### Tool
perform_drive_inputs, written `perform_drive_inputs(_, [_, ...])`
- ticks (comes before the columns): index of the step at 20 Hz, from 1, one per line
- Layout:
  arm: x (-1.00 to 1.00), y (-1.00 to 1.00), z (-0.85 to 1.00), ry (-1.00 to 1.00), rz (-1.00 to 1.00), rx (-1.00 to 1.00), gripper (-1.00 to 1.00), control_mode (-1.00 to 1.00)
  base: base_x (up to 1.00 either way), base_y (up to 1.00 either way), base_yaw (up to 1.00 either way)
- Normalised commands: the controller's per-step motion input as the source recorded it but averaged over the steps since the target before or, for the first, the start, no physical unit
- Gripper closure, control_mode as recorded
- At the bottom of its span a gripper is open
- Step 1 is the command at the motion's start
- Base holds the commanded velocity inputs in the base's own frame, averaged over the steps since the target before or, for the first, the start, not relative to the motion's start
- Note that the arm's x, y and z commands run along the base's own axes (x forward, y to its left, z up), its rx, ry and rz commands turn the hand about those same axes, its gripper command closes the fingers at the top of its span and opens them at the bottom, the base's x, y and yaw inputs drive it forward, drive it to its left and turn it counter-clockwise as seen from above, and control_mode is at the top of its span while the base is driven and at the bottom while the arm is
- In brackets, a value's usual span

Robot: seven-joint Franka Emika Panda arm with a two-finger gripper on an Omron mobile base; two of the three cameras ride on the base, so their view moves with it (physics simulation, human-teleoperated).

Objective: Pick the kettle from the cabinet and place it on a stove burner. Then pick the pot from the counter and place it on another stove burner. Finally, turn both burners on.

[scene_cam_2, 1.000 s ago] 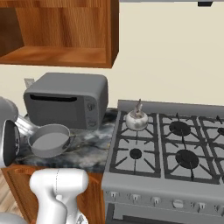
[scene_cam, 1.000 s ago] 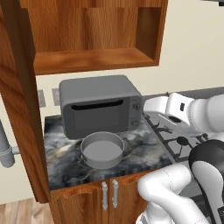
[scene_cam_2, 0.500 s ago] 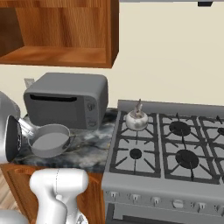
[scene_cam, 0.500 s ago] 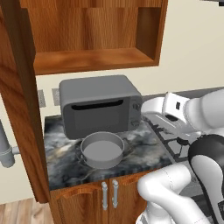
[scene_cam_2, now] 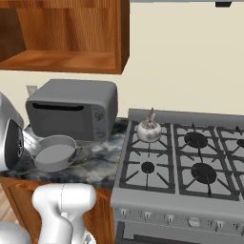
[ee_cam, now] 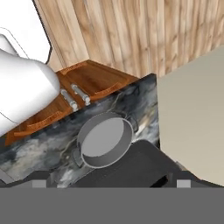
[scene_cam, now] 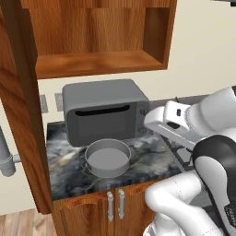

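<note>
The grey pot (scene_cam: 108,157) (scene_cam_2: 55,153) rests on the marbled counter (scene_cam: 64,173) in front of the microwave. On the stove's rear-left burner (scene_cam_2: 148,138) stands the silvery kettle (scene_cam_2: 148,130), upright. My gripper (ee_cam: 111,183) is open and holds nothing; its fingertips (ee_cam: 39,183) stand wide apart at the bottom of the hand view. It hovers in front of the microwave and looks down on the pot (ee_cam: 105,142). The white hand (scene_cam: 169,119) sits in front of the microwave, above the counter. The wall cabinet (scene_cam: 99,60) is open, its shelf bare.
A boxy grey microwave (scene_cam: 105,110) (scene_cam_2: 71,108) stands against the wall behind the pot. The open cabinet door (scene_cam: 20,106) hangs at the left. The front-left burner (scene_cam_2: 147,167) and those to its right are bare. Base cabinet doors (ee_cam: 83,92) lie below the counter.
The hand has drifted a little to the left, toward the microwave and pot. Pot and kettle have not moved.
</note>
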Motion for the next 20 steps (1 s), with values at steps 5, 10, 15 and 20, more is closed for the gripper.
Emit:
perform_drive_inputs(5, [0.01,0.0,-0.3,0.06,0.0,-0.03,-1.0,-1.0,0.0,0.0,0.0])
perform_drive_inputs(10, [0.1,0.0,-0.26,0.06,0.0,-0.02,-1.0,-1.0,0.0,0.0,0.0])
perform_drive_inputs(15, [0.12,0.0,-0.31,0.05,-0.01,-0.01,-1.0,-1.0,0.0,0.0,0.0])
perform_drive_inputs(20, [0.14,0.0,-0.29,0.05,-0.03,-0.02,-1.0,-1.0,0.0,0.0,0.0])
